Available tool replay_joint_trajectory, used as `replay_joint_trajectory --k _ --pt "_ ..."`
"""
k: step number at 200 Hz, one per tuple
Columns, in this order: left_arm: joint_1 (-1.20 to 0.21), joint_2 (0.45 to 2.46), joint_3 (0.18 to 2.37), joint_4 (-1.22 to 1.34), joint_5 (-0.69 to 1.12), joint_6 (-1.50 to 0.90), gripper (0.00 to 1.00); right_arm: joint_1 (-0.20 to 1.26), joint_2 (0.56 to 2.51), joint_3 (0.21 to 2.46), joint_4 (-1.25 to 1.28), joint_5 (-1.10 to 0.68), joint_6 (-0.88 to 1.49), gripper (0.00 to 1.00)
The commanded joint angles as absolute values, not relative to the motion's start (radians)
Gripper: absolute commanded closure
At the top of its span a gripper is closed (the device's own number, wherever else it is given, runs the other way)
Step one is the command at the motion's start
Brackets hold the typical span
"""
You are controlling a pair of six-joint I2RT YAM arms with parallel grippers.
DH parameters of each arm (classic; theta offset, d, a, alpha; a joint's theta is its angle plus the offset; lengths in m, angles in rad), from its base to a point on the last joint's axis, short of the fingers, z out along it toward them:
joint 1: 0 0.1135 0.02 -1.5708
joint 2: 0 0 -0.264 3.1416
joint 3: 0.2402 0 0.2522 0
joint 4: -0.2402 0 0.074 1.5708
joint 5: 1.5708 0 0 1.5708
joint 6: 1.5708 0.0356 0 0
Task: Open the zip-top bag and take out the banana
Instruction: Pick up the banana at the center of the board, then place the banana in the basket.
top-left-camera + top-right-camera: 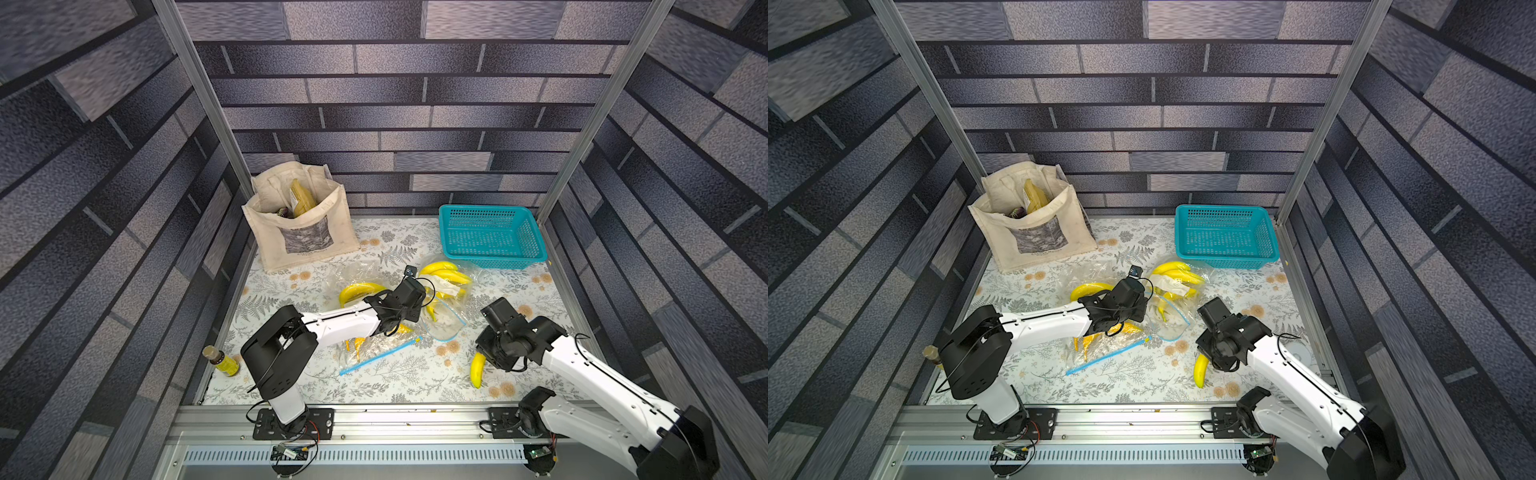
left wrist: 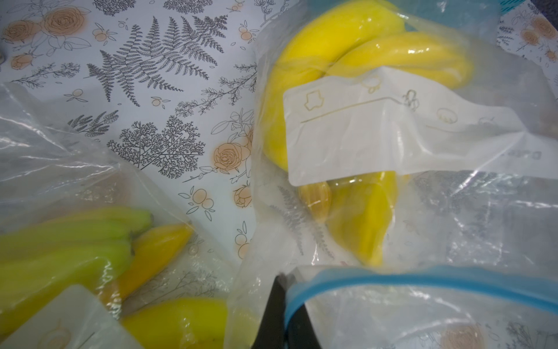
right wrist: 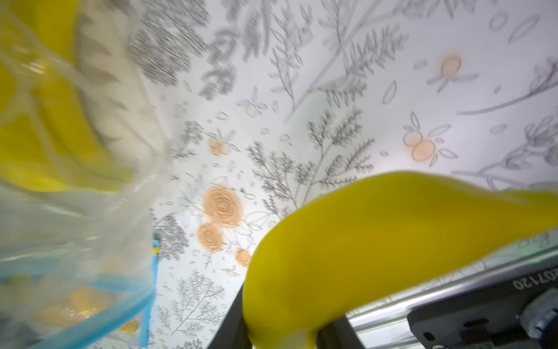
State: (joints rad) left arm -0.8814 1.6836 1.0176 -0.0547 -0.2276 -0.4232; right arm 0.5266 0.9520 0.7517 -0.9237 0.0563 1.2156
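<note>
A clear zip-top bag (image 1: 446, 322) with a blue rim (image 2: 422, 279) lies mid-table, its mouth standing open, with yellow bananas and a white label inside (image 2: 377, 136). My left gripper (image 1: 420, 318) (image 2: 285, 291) is shut on the bag's blue rim at one end of the mouth. A loose yellow banana (image 1: 478, 370) (image 1: 1201, 370) (image 3: 377, 241) is outside the bag, near the front right of the table. My right gripper (image 1: 489, 359) (image 3: 283, 335) is shut on one end of it, a black finger (image 3: 232, 320) on each side.
Two more clear bags of bananas lie close by, one under my left arm (image 1: 376, 353), one behind it (image 1: 357, 286). A canvas tote (image 1: 299, 224) stands back left, a teal basket (image 1: 490, 237) back right, a small bottle (image 1: 222, 361) at the front left edge.
</note>
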Motion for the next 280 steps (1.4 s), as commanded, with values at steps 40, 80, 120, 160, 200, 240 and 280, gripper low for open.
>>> replay_joint_trajectory --k 40,80,120,160,200,240,280 --pt "-0.89 1.642 1.013 -0.02 -0.158 -0.453 0.95 0.266 1.177 1.236 -0.92 0.178 0.735 0.88" --pt "-0.913 1.636 1.024 -0.008 -0.142 -0.463 0.95 0.175 1.565 1.517 -0.673 0.004 0.66 0.89" --pt "-0.935 1.634 1.041 0.018 -0.121 -0.457 0.95 0.172 2.014 1.945 -0.73 -0.067 0.576 0.89" --pt "-0.957 1.637 1.046 0.063 -0.09 -0.452 0.94 0.151 2.31 2.201 -0.783 -0.112 0.562 0.89" --pt "-0.96 1.667 1.072 0.071 -0.063 -0.455 0.94 0.135 2.422 2.267 -0.825 -0.124 0.568 0.76" --pt "-0.968 1.687 1.099 0.061 -0.046 -0.451 0.94 0.133 2.317 2.216 -0.819 -0.088 0.518 0.3" --pt "-0.983 1.719 1.118 0.066 -0.031 -0.453 0.95 0.133 1.881 1.827 -0.65 -0.045 0.426 0.22"
